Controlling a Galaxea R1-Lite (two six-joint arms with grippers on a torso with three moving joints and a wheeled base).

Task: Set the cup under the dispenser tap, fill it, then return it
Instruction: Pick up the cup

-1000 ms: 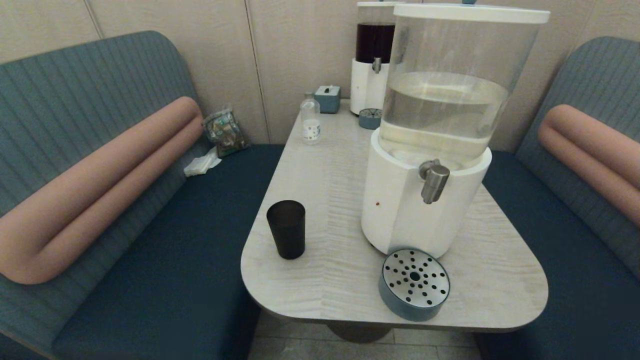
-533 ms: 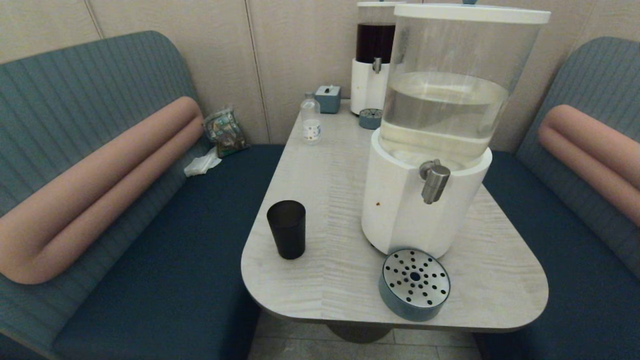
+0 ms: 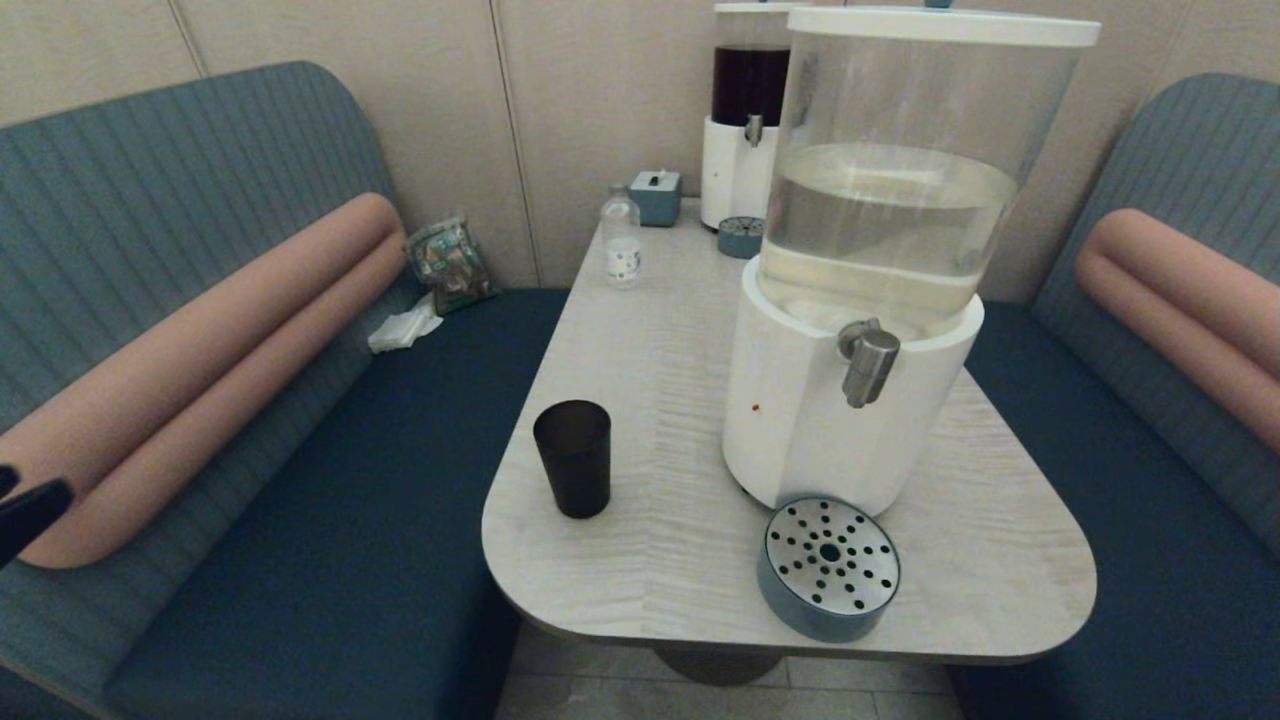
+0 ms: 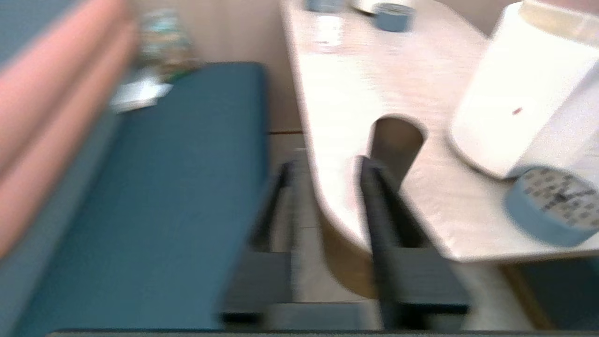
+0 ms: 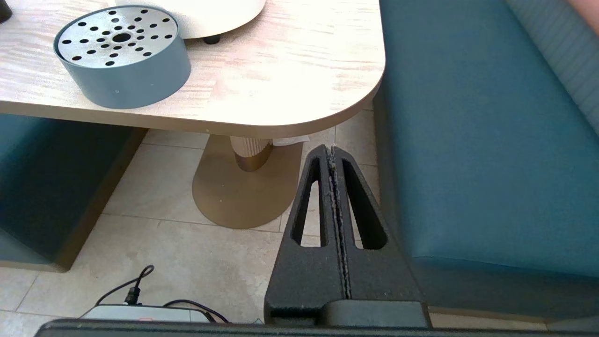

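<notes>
Entering at far left, left gripper (image 4: 323, 196) fingers apart, heading for untouched cup (image 3: 572, 457); right gripper (image 5: 332, 154) pressed together, parked low.

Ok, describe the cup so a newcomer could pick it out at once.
Start at the big white-based dispenser with the clear tank of pale liquid, standing on the pale wooden table. On the robot's left of it, near the table's front corner, stands the cup, upright and alone. It is a small dark smoky tumbler with no handle, unlike the clear labelled bottle farther back.
</notes>
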